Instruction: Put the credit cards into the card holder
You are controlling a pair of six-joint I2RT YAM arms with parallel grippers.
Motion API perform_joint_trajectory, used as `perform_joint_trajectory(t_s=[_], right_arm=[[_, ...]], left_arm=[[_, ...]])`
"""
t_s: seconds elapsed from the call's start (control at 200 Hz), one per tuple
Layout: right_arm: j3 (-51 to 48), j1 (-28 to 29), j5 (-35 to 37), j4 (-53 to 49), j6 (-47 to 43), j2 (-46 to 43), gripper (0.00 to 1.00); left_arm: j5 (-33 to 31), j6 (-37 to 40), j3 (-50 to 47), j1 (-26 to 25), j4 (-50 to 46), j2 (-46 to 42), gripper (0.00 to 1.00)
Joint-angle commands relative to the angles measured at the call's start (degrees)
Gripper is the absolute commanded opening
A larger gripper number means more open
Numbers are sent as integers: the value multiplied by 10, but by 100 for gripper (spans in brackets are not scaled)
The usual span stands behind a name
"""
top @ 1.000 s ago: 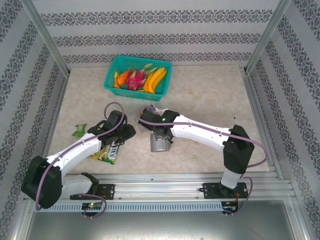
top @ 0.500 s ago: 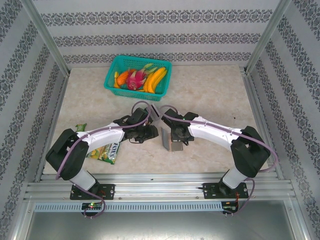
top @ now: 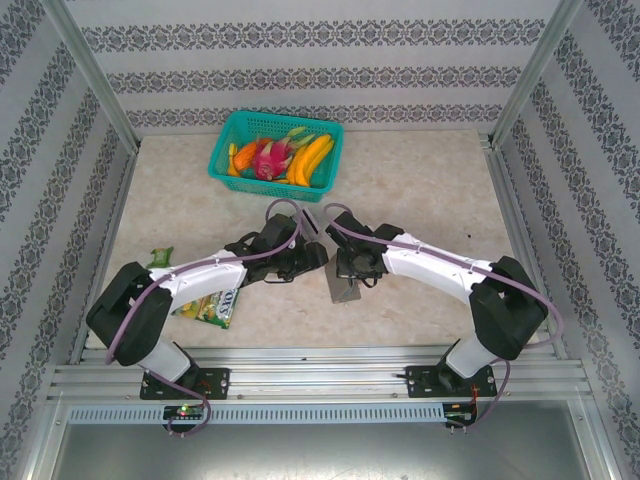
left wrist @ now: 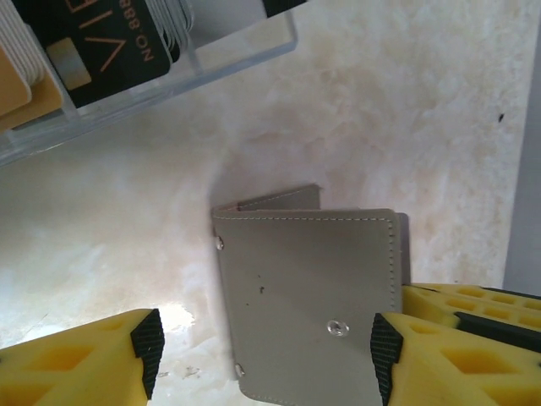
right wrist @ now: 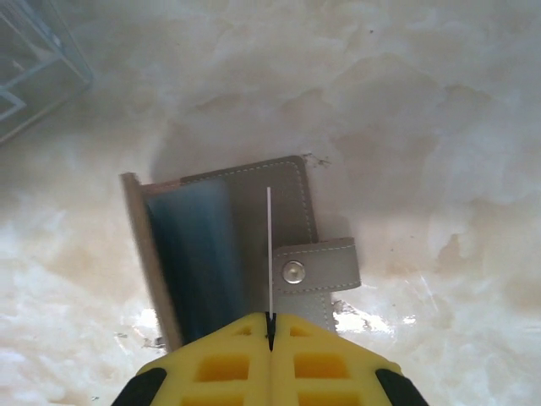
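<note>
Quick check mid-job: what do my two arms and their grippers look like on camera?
The left arm and right arm have white link shells with bulky black joints, and a mauve cable runs along each. The left gripper and right gripper carry yellow fingers with moulded lattice cut-outs and black edging.

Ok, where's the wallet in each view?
Top external: wallet at centre, slightly towards the near edge.
Left wrist: lower centre, under the open left claw.
Right wrist: centre-left, partly open, behind the card pinched in the shut right claw.
Shared landmark: the clear box, upper left in both wrist views.
</note>
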Motion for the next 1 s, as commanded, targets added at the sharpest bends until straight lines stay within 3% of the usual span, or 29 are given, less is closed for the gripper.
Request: perform_joint_trajectory(t_s=[0.0,0.699,0.804,0.884,0.994], right_arm=[[-16,-5,-32,30,-5,-26,0],[-30,-4,-111,93,10,-61,0],[-30,-4,-107,92,14,-59,0],[-29,-5,-99,82,18,-58,0],[-34,-7,-103,88,20,-59,0]], left_arm=[[-7,-11,-2,-9,28,-5,71],[0,-71,-10,-8,61,23,73],[-2,-72,-8,-8,46,25,67],[-12,-73,-10,-8,33,23,55],[-11,-68,-9,-8,31,23,46]])
